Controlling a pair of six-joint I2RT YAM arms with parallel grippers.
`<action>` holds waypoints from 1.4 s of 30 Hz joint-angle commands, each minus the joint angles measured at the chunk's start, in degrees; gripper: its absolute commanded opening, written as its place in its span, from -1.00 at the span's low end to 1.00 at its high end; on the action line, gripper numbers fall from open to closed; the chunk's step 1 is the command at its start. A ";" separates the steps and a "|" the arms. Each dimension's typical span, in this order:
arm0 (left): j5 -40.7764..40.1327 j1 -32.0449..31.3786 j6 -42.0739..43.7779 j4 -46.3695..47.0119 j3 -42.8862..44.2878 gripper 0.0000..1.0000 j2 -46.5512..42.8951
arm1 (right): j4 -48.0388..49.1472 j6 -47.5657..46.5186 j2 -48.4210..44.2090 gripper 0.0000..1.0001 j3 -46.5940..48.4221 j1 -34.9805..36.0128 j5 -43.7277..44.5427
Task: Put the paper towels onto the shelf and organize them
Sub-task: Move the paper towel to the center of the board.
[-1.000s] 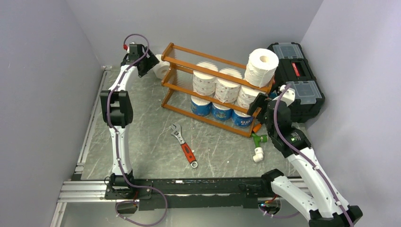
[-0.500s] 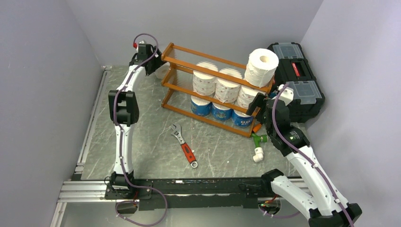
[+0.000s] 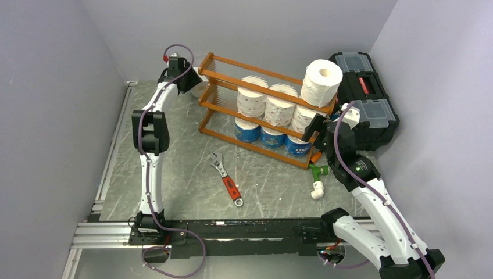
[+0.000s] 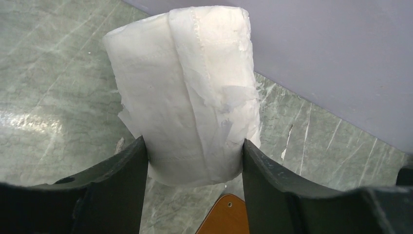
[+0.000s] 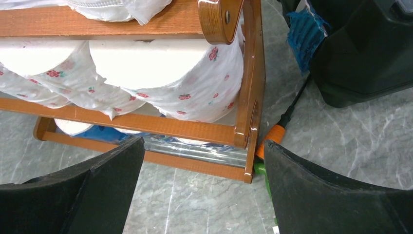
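The left gripper (image 4: 194, 144) is reaching to the far left end of the shelf (image 5: 253, 78), close to the back wall, and its two dark fingers (image 4: 122, 175) are pressing against opposite sides of a plain white roll (image 4: 185, 87), so it is grasping that paper towel at a middling spread. The roll is bulging wider above the fingers than between them, and a loose torn sheet is hanging down its face. Whether the roll is resting on the grey marbled table (image 3: 174, 168) or hanging just above it, the views are not showing. The right gripper (image 5: 203, 144) is standing wide apart and is gripping nothing. It is hovering in front of the right end post of the shelf, with neither finger touching the wood. Just beyond it, red-printed rolls (image 3: 279, 110) are sitting side by side on the middle tier, and blue-wrapped rolls (image 3: 272, 136) are sitting on the bottom tier beneath them. Another white roll (image 3: 321, 81) is sitting on the top tier at the right end, next to the black toolbox (image 3: 366, 93). A red-handled wrench (image 3: 228, 180) is lying on the table in front of the shelf, well apart from both grippers.
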 commanded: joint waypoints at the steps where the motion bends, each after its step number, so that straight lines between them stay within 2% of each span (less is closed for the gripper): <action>1: -2.59 2.73 1.24 -0.02 -6.38 0.09 -4.14 | 2.53 -0.20 -1.28 0.87 0.78 -0.05 -0.33; 6: 0.33 4.03 0.86 1.21 -8.96 -0.24 -6.18 | 2.96 0.07 -1.46 0.87 0.29 -0.06 -0.64; 11: 2.19 5.41 0.92 3.58 -16.43 -0.39 -11.97 | 3.07 0.15 -1.90 0.87 0.19 -0.11 -0.66; 15: 4.14 7.01 2.54 4.89 -26.99 -0.46 -19.67 | 4.35 0.76 -2.18 0.86 -0.64 -0.14 -1.59; 20: 4.35 8.11 3.12 10.49 -45.81 -0.56 -33.12 | 5.95 1.73 -3.40 0.86 -1.77 -0.11 -3.67; 23: 3.89 8.43 2.92 11.07 -52.16 -0.60 -39.38 | 5.88 1.81 -4.80 0.86 -1.96 -0.04 -4.60; 27: 4.89 8.13 3.17 7.62 -58.18 -0.59 -45.48 | 5.65 1.89 -7.71 0.85 -2.62 0.03 -5.48; 31: 5.97 7.84 3.92 7.58 -70.44 -0.54 -55.65 | 5.88 1.91 -10.23 0.86 -3.44 0.15 -7.93; 36: 7.92 7.74 6.15 4.48 -80.72 -0.43 -67.63 | 6.48 1.40 -10.73 0.86 -3.37 0.44 -12.79; 42: 10.67 6.32 7.77 2.68 -86.89 -0.28 -78.06 | 8.85 0.58 -6.42 0.86 -2.45 2.46 -21.11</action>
